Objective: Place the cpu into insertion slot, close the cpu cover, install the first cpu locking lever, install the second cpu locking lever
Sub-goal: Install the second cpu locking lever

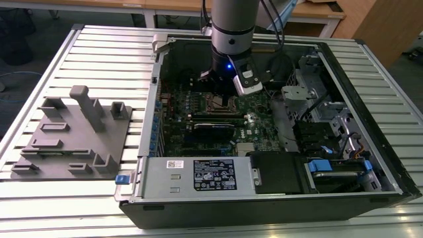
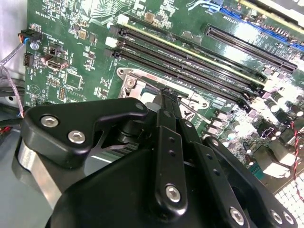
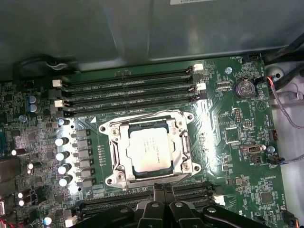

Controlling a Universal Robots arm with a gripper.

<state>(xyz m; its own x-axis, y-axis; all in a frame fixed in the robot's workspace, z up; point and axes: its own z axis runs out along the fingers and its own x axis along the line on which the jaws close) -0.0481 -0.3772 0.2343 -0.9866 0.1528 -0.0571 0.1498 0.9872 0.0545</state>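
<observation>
Slatted metal tabletop (image 1: 99, 54) is carrying everything you are working over. Going from the exterior view's left: one grey fixture block (image 1: 69, 136) is lying beside one open computer case (image 1: 278, 129), and one arm is reaching down into the case over the green motherboard (image 3: 228, 156).

In the first wrist view, one cpu (image 3: 149, 149) is sitting flat in the insertion slot (image 3: 116, 164), and one cpu cover (image 3: 183, 142) is lying down around it, framing the silver top. Four long memory slots (image 3: 128, 90) are running just beside the socket. Locking levers: I cannot tell their position.

Your gripper (image 3: 164, 190) is hovering just beside the socket edge, fingers together, holding nothing.

Risks you are facing: fingertips descending off-line could be scraping the memory slots or the capacitors (image 3: 64, 161); pressing an unlatched cover could be tilting the chip.
</observation>
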